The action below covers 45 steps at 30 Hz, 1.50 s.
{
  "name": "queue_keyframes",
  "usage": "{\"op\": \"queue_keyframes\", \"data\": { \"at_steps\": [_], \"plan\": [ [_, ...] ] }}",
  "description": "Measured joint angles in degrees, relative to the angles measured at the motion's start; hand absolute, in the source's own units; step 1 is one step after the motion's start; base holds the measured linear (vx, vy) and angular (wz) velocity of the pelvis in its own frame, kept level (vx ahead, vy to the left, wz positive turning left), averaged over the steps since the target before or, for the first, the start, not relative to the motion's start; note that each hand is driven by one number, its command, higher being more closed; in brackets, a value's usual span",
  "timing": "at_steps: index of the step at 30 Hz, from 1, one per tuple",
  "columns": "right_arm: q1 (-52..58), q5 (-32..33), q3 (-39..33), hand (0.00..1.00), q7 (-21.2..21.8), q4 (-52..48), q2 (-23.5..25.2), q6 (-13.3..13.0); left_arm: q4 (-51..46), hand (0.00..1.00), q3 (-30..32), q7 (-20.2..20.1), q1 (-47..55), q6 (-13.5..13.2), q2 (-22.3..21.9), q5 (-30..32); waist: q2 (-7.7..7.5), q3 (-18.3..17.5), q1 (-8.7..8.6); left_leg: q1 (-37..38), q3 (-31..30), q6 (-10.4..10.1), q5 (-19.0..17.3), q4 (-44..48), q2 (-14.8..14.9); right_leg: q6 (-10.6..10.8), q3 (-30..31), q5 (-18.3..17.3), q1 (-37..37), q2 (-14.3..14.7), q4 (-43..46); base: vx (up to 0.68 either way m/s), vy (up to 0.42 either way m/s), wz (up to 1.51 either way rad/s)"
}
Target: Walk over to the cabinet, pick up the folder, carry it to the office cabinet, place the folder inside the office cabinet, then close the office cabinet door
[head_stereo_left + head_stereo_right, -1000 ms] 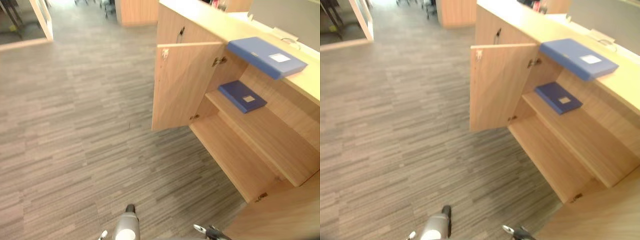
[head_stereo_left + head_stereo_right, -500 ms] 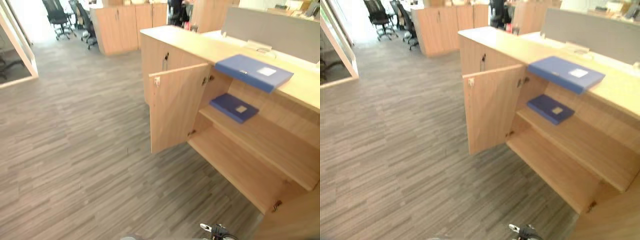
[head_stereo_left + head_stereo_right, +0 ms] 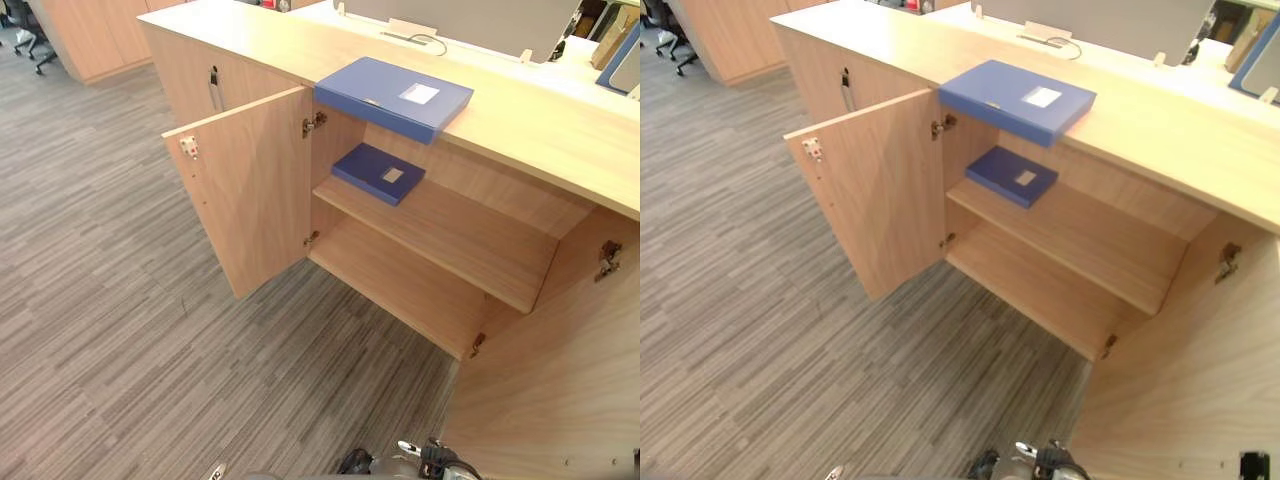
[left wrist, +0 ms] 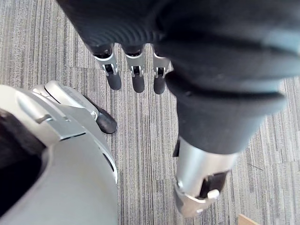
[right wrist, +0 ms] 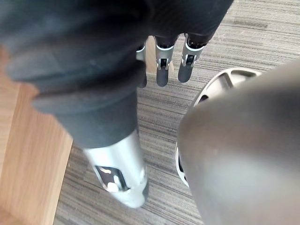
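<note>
Grey carpet floor (image 3: 120, 330); left hand (image 4: 138, 75), right hand (image 5: 162, 70) hang down, fingers straight, empty.

Right-hand cabinet door (image 3: 560, 380) and far blue object (image 3: 612, 65), both cut off at the edge.

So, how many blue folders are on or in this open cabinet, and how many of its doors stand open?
Blue folders: 2, the top folder lying on the cabinet and the shelf folder inside it.
Open doors: 2, the left door and the right door.
Total: 4.
</note>
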Motion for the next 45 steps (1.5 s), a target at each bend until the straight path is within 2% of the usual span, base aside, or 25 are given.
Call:
{"op": "queue_keyframes", "data": {
  "at_steps": [1, 3, 4, 6, 8, 10, 12, 14, 15, 16, 17, 18, 19, 21, 26, 31, 34, 36, 38, 39, 40, 41, 43, 44, 45],
  "plan": [
    [0.11, -0.01, 0.0, 0.0, 0.0, -0.01, -0.01, 0.0, 0.0, 0.0, 0.0, -0.01, 0.05, 0.1, 0.03, 0.02, 0.11, -0.16, -0.06, -0.01, -0.03, -0.46, -0.3, 0.21, 0.52, 0.01, -0.15, 0.01, 0.44, 0.75, -0.84, 0.19, -0.085, 0.09],
    [0.5, 0.16, -1.53, 0.0, -0.03, 0.02, 0.63, -0.05, 0.01, 0.0, -0.1, -0.04, 0.09, 0.29, 0.35, 0.21, -0.1, -0.42, -0.19, -2.25, 0.58, -3.37, -3.13, 7.65, 2.51, 0.49, -0.4, 0.33, 3.0, 3.4, -4.59, 0.19, -0.063, 0.08],
    [0.67, 0.51, -1.9, 0.0, -0.06, 0.05, 1.06, -0.09, -0.02, 0.0, -0.12, -0.05, 0.08, 0.31, 0.6, 0.18, -0.46, -0.59, -0.19, -3.99, 1.05, -3.44, -4.32, 11.84, 2.85, 0.51, -0.4, 0.35, 3.43, 3.69, -5.51, 0.18, -0.061, 0.0],
    [1.42, 2.12, -1.7, 0.0, -0.23, 0.09, 1.3, -0.12, -0.62, 0.0, -0.52, -0.05, 0.05, 0.37, 1.22, 0.18, -0.96, -1.03, -0.38, -10.68, 1.73, -3.19, -6.3, 31.29, 4.91, 0.66, 0.31, 1.11, 6.91, 4.83, -8.69, 0.18, -0.044, -0.15],
    [1.98, 2.41, -1.44, 0.0, -0.28, 0.11, 0.71, -0.16, -1.46, 0.0, -0.7, -0.04, 0.82, 0.34, 0.6, 0.16, 0.17, -1.63, -0.36, -14.34, 0.94, -4.31, -4.48, 43.89, 7.32, 0.49, 2.58, 1.33, 9.37, 6.37, -9.78, 0.22, 0.044, -0.49],
    [2.1, 2.35, -0.84, 0.0, -0.37, 0.11, 0.54, -0.11, -1.54, 0.0, -1.42, -0.04, 1.43, 0.33, 0.86, 0.03, -0.26, -1.46, 0.14, -18.41, 0.07, -4.34, -2.33, 55.28, 8.25, 0.18, 6.6, 1.11, 11.48, 6.92, -11.06, 0.33, 0.137, -1.0],
    [1.54, 2.25, -1.07, 0.0, -0.55, 0.69, 0.3, -0.07, -2.0, 0.0, -1.5, -0.1, 1.57, 0.35, 0.78, 0.05, -0.52, -1.11, 1.06, -22.45, -0.2, -3.46, -8.02, 58.94, 7.22, 0.25, 11.09, 1.23, 12.4, 6.03, -11.51, 0.26, 0.178, -1.2],
    [1.48, 2.23, -1.11, 0.0, -0.64, 1.35, 0.15, 0.17, -2.29, 0.0, -1.7, -0.22, 2.23, 0.31, 0.89, 0.08, -0.9, -0.64, 1.49, -26.21, -2.77, -2.15, -11.27, 54.84, 4.44, 1.71, 14.78, 2.05, 14.19, 3.79, -11.1, 0.24, 0.314, -1.14],
    [1.44, 2.22, -1.05, 0.0, -0.68, 1.38, 0.15, 0.24, -2.3, 0.0, -1.69, -0.32, 2.41, 0.22, 1.04, 0.12, -1.33, -0.28, 2.05, -26.91, -5.2, -2.23, -11.22, 47.14, 2.57, 2.92, 17.01, 1.99, 14.93, 2.0, -10.75, 0.24, 0.416, -1.16],
    [1.44, 2.19, -0.92, 0.0, -0.74, 1.28, -0.16, 0.24, -2.37, 0.0, -1.74, -0.38, 2.53, 0.2, 1.01, 0.2, -0.94, -0.37, 2.35, -26.83, -9.91, -2.32, -8.86, 35.25, 0.89, 5.41, 18.77, 1.3, 15.5, 0.76, -10.7, 0.2, 0.384, -0.98],
    [1.36, 2.18, -0.86, 0.0, -0.75, 1.12, -0.45, 0.2, -2.44, 0.0, -1.75, -0.4, 2.55, 0.16, 0.88, 0.19, -0.31, -0.26, 2.42, -26.76, -12.24, -3.02, -3.34, 30.55, 0.56, 6.77, 19.59, 0.93, 15.83, 0.6, -10.58, 0.19, 0.334, -0.69],
    [1.47, 2.16, 0.14, 0.0, -0.84, 1.3, 0.38, 0.32, -2.16, 0.0, -1.79, -0.46, 2.43, 0.18, 1.44, 0.16, -1.17, 0.1, 2.64, -24.77, -11.22, -2.18, -0.28, 29.33, -0.82, 8.46, 20.95, 1.06, 16.71, -0.82, -10.52, 0.24, 0.294, -0.29],
    [1.65, 2.15, 1.36, 0.0, -0.68, 1.33, 1.31, 0.38, -2.37, 0.0, -1.8, -0.47, 2.44, -0.12, 2.36, 0.16, -3.16, -0.23, 2.48, -23.57, -10.42, -1.8, 0.24, 26.97, -2.57, 7.97, 20.74, 1.37, 16.61, -1.9, -10.85, 0.26, 0.25, -0.06],
    [-0.03, 1.9, 2.45, 0.0, -0.7, 1.29, 1.06, 0.33, -2.25, 0.0, -1.51, -0.69, 1.68, -0.58, 3.14, 0.17, -3.96, 0.0, 2.72, -23.28, -9.51, -1.2, -0.32, 27.01, -4.97, 5.92, 20.21, 3.58, 15.63, -1.81, -12.83, 0.17, 0.165, 0.01],
    [-4.29, 0.89, 3.27, 0.0, -0.61, 1.21, 1.16, -0.48, -0.92, 0.0, -1.67, -0.67, 2.12, -0.62, 4.06, 1.22, -4.01, -0.86, 2.82, -22.31, -8.79, 0.64, 0.23, 24.42, -8.33, 5.99, 21.13, 8.61, 16.65, -3.82, -18.64, 0.11, 0.129, -0.14],
    [-3.28, -0.11, 3.54, 0.0, -0.57, 1.25, 1.01, -0.32, -0.91, 0.0, -2.99, -0.65, 2.01, -0.63, 3.54, 1.8, -3.64, -1.78, 2.75, -19.97, -8.88, 1.49, 2.33, 19.56, -9.8, 5.96, 21.08, 8.79, 16.73, -5.08, -19.49, -0.01, 0.013, -0.08],
    [-2.06, -0.38, 3.37, 0.0, -0.54, 1.24, 0.7, 0.11, -0.98, 0.0, -2.95, -0.58, 2.39, -0.76, 2.84, 2.2, -3.13, -1.91, 3.22, -16.55, -12.12, 1.46, 2.64, 15.17, -13.09, 6.38, 21.91, 7.76, 15.51, -7.5, -18.39, -0.04, 0.057, -0.57],
    [-0.93, -1.25, 2.85, 0.0, -0.46, 1.15, 0.78, 0.42, -0.96, 0.0, -3.73, -0.45, 2.9, -0.76, 2.88, 2.27, -2.74, -1.53, 2.93, -13.4, -14.04, 2.63, 1.98, 12.86, -14.67, 5.4, 22.99, 5.88, 14.45, -9.36, -12.86, -0.03, 0.095, -0.43],
    [1.62, -2.19, 2.45, 0.0, 0.03, 0.21, 0.26, 0.45, -1.04, 0.0, -4.85, -0.54, 3.3, -0.82, 2.93, 2.88, -1.99, -1.78, 2.65, -9.53, -14.43, 3.76, 2.01, 8.59, -15.0, 3.74, 22.62, 4.7, 7.57, -13.35, 4.62, -0.04, 0.09, -0.23],
    [1.58, -2.46, 2.59, 0.0, 0.07, -0.28, 0.15, 0.41, -1.02, 0.0, -5.01, -0.63, 3.16, -0.8, 3.09, 3.12, -2.17, -1.74, 2.48, -9.07, -14.36, 4.3, 2.38, 7.7, -15.21, 2.06, 22.17, 4.66, 5.17, -14.71, 9.44, -0.03, 0.117, -0.14],
    [1.55, -2.5, 2.97, 0.0, 0.02, -1.45, 0.03, -0.21, -1.03, 0.0, -4.82, -0.74, 3.13, -0.8, 3.21, 3.67, -2.62, -1.79, 2.24, -8.42, -14.27, 5.12, 2.98, 6.32, -15.76, -1.64, 20.63, 5.26, 1.0, -17.62, 17.63, -0.01, 0.089, -0.05],
    [1.49, -2.5, 3.49, 0.0, 0.02, -1.85, -0.12, -0.35, -1.07, 0.0, -4.27, -0.8, 3.15, -0.81, 3.45, 3.92, -3.1, -1.48, 1.98, -7.69, -14.16, 5.52, 3.51, 5.42, -15.78, -2.79, 19.65, 6.18, -0.53, -18.95, 20.68, -0.02, 0.065, -0.05],
    [1.09, -2.54, 5.12, 0.0, -0.01, -1.67, -0.06, -0.43, -1.01, 0.0, -3.58, -0.83, 4.51, -0.39, 3.41, 4.61, -3.27, -1.25, 1.82, -5.8, -14.32, 6.34, 4.38, 2.28, -14.44, -0.71, 18.33, 5.71, -0.96, -18.05, 20.47, 0.0, -0.026, -0.24],
    [0.88, -2.53, 5.35, 0.0, 0.03, -1.6, 0.06, -0.44, -0.93, 0.0, -3.59, -0.82, 4.84, -0.23, 3.39, 4.74, -2.89, -1.19, 1.69, -5.63, -14.66, 6.45, 5.02, 2.06, -13.71, 1.05, 18.36, 3.64, -1.0, -16.5, 19.16, 0.01, -0.091, -0.4],
    [0.38, -2.52, 5.75, 0.0, 0.06, -1.35, 0.17, -0.44, -0.72, 0.0, -3.93, -0.8, 4.86, -0.13, 3.31, 4.83, -1.95, -0.55, 1.69, -5.63, -15.25, 6.33, 6.23, 2.23, -12.1, 3.09, 18.45, 0.8, -0.91, -13.07, 15.69, 0.0, -0.132, -0.45]
  ]
}}
